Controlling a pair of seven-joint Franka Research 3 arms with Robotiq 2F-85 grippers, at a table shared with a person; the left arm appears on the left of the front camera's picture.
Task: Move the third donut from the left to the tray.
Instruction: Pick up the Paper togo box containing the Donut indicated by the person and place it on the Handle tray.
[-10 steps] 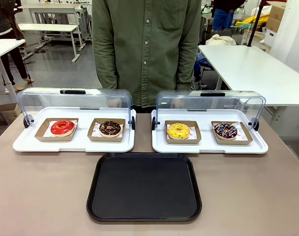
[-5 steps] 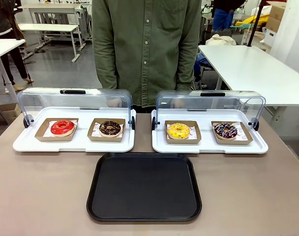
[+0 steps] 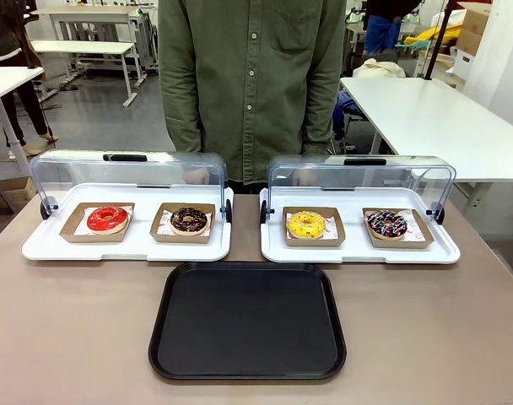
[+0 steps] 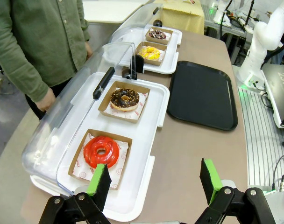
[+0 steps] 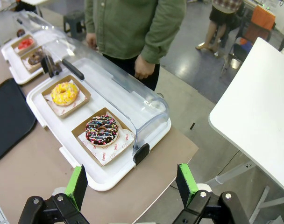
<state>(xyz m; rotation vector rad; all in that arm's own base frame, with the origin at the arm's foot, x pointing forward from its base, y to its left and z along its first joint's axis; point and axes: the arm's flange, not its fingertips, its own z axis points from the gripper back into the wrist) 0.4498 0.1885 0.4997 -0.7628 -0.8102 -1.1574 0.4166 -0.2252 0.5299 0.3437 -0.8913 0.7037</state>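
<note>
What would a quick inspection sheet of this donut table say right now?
Surface: brown tabletop; left white plastic tray and right white plastic tray, clear lids raised.
Job's things: yellow-iced ring donut in brown cardboard holder, in the right white plastic tray; large flat black tray in front.
Clutter: red-iced donut, chocolate donut, dark sprinkled donut, each in a holder.
Tools: left tool and right tool open, holding nothing.
Cables: black cables beside the table, off its surface.
Surroundings: person in green shirt at far side; white tables behind.
</note>
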